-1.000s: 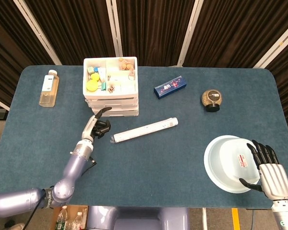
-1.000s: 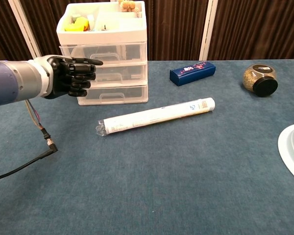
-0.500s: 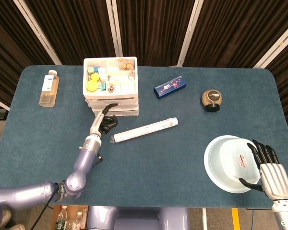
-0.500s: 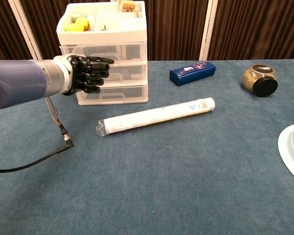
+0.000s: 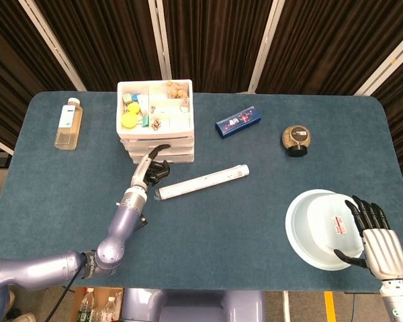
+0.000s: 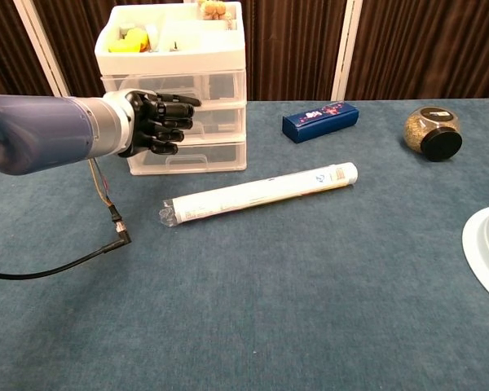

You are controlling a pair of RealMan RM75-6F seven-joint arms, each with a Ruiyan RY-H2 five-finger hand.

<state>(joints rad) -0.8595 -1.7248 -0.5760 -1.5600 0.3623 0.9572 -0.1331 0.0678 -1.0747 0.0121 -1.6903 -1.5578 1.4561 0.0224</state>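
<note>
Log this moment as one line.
left hand: curled, empty, before white plastic drawer unit | right hand: open beside pale blue bowl

White drawer unit, navy box, pale-blue bowl, teal table.

The left arm reaches forward from the lower left, its lilac forearm stretched low over the surface, a thin black cable hanging from the wrist. The left hand is held up off the surface, its black fingers curled inward with nothing in them — one digit on top points straight ahead. The right hand sits at the lower right, back upward, fingers straight and slightly spread, thumb out to the side — holding nothing.
</note>
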